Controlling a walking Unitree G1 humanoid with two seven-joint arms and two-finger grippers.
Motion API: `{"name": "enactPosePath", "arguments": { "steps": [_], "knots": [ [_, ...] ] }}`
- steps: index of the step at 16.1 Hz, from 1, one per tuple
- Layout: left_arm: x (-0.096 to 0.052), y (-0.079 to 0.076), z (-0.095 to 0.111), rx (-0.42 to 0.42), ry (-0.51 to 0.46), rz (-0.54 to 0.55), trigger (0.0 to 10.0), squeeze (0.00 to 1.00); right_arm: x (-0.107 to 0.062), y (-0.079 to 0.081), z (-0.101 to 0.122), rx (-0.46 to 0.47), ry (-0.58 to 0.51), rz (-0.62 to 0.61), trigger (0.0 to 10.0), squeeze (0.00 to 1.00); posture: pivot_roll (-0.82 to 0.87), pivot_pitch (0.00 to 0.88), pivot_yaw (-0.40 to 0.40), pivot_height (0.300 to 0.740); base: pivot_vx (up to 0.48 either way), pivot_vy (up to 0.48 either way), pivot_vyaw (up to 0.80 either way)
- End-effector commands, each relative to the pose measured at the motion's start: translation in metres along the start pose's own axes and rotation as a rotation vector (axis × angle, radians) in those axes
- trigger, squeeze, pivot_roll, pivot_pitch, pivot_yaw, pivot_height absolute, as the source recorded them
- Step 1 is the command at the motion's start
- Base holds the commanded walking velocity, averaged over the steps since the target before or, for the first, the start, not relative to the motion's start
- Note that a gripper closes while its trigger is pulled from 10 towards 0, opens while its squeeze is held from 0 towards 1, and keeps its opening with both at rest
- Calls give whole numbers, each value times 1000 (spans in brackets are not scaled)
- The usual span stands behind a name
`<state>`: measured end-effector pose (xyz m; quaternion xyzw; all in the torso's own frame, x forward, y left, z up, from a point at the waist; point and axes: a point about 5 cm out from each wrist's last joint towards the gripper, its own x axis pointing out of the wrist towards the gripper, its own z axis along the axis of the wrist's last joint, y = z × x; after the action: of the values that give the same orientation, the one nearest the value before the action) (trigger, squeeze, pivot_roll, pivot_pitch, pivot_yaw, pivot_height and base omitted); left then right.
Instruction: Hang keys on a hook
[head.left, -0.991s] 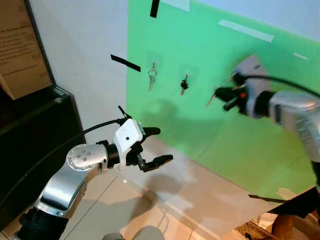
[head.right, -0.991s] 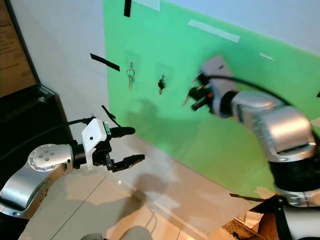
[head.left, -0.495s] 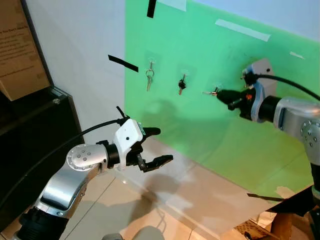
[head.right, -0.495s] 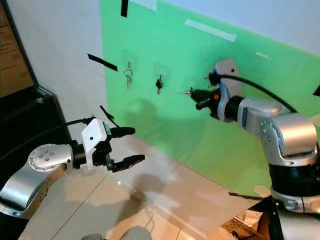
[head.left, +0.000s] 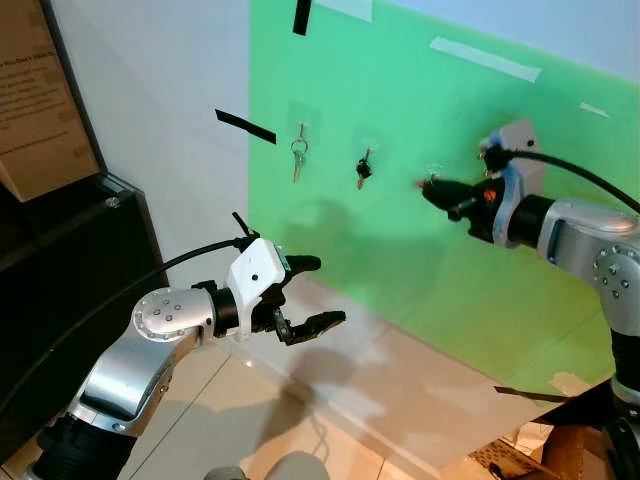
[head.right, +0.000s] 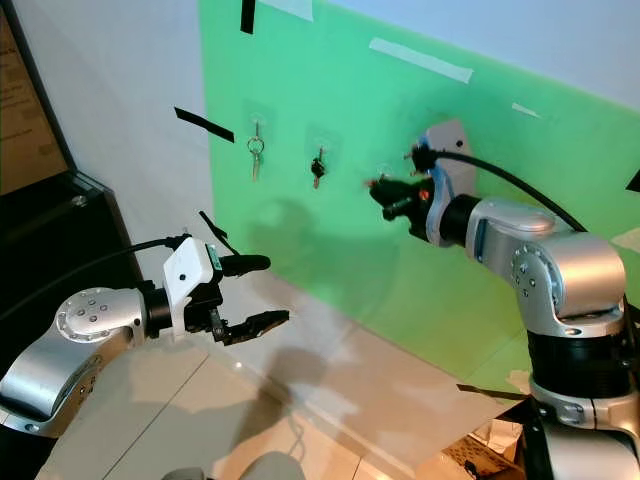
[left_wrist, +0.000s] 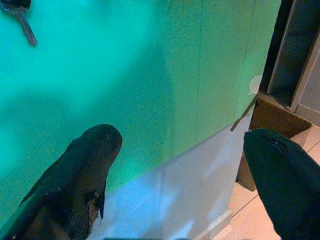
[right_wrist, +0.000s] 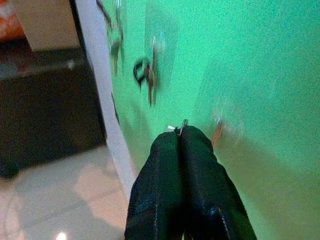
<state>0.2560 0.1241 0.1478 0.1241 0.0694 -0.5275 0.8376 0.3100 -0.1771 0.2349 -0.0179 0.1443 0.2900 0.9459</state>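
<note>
A green board (head.left: 400, 250) on the wall carries three clear hooks. Silver keys (head.left: 298, 155) hang on the left hook and a black key (head.left: 364, 168) on the middle one. My right gripper (head.left: 430, 190) is raised to the third hook (head.left: 436, 173), its tips almost at the board. It is shut on the keys, of which just a small metal bit (right_wrist: 179, 127) pokes out between the fingertips. The hook (right_wrist: 220, 117) appears blurred just beyond the tips. Lower down, my left gripper (head.left: 318, 292) is held out in front of the wall, open and holding nothing.
A black cabinet (head.left: 60, 260) stands at the left with a cardboard box on top of it. Black tape strips (head.left: 248, 126) are stuck on the wall. An open cardboard box sits at the bottom right. Tiled floor (head.left: 300, 420) lies below.
My right gripper has turned and pushed closer to the third hook. The key that stuck out sideways is now almost hidden at the tips. The left arm has not moved.
</note>
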Motion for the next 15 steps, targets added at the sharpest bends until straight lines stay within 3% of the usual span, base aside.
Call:
{"name": "enactPosePath", "arguments": {
  "steps": [1, 4, 15],
  "knots": [
    [3, -2, 4, 17, -5, -17, 10000, 0, -6, -4, 17, -14, -81, -23, 10000, 0, 43, 0, -133, 740, 0, 0, 0],
    [4, -2, 4, 16, -6, -16, 10000, 0, -5, 1, 22, -21, -102, 5, 10000, 0, 44, 0, -137, 740, 0, 0, 0],
    [4, -2, 4, 19, -6, -16, 10000, 0, -1, 5, 1, 36, 25, 25, 10000, 0, 43, 0, -138, 740, 0, 0, 0]
  ]
}}
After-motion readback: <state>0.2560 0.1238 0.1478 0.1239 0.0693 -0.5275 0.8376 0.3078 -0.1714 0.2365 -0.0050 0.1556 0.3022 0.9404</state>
